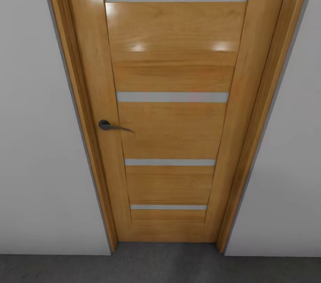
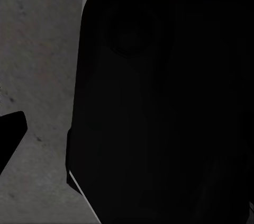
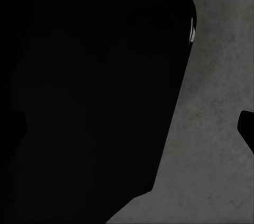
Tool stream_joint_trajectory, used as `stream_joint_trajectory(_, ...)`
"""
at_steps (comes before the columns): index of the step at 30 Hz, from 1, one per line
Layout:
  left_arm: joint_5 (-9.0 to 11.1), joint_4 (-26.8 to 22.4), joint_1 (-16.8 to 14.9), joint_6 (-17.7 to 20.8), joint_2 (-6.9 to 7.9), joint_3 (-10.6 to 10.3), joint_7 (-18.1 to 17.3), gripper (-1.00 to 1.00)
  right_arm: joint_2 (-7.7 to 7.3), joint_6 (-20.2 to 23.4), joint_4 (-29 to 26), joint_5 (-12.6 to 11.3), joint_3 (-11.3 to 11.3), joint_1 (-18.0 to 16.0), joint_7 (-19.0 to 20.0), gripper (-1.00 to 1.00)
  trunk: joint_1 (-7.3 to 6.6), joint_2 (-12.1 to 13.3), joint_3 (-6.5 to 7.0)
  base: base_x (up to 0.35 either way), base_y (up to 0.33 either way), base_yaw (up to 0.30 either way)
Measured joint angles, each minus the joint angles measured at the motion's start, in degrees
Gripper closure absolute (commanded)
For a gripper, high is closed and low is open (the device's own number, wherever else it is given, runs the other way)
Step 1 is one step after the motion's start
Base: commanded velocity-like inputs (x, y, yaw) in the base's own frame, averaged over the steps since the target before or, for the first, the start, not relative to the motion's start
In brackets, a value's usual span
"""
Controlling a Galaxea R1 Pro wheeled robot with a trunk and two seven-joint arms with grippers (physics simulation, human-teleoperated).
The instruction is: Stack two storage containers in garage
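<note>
Concrete floor [image 1: 160,269] — slatted door [image 1: 171,131] shut.

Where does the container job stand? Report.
Done: nothing visible confirms it. In hand: the robot faces a closed wooden door with its handle, standing on dark grey floor. Left: moving and stacking both containers; whether the grippers hold anything cannot be told.

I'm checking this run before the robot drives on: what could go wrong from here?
The slatted wooden door looks shut and stands close ahead; driving forward would likely hit it. Its lever handle sits at the door's left edge, and the wrist views show mainly dark robot body over the grey concrete floor, so reaching for it may be awkward.
</note>
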Motion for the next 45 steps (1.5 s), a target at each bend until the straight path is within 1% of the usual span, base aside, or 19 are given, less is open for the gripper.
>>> stream_joint_trajectory(6, 0.04, -0.02, -0.08, 0.08, -0.16, 0.01, -0.08, -1.00, -0.08, 0.09, 0.00, 0.53, 0.22, 0.00, 0.29, -1.00, 0.00, 0.00, 0.00, 0.000, 0.000, -0.002)
stream_joint_trajectory(20, 0.15, -0.02, -0.08, 0.03, -0.67, 0.17, -0.14, -1.00, -0.17, 0.01, 0.00, 0.42, -0.01, -0.01, 0.34, -1.00, 0.00, 0.00, 0.00, 0.007, 0.000, 0.000)
stream_joint_trajectory(37, 0.16, -0.10, -0.08, 0.00, -0.61, 0.16, -0.08, -1.00, -0.17, 0.01, 0.00, 0.09, -0.21, 0.00, 0.32, -1.00, -0.03, 0.00, 0.00, 0.278, 0.000, 0.000)
stream_joint_trajectory(45, 0.16, -0.10, -0.09, 0.00, -0.61, 0.23, -0.08, -1.00, -0.18, 0.01, 0.00, -0.05, -0.41, 0.00, 0.25, -1.00, 0.00, 0.00, 0.00, 0.072, 0.000, -0.113)
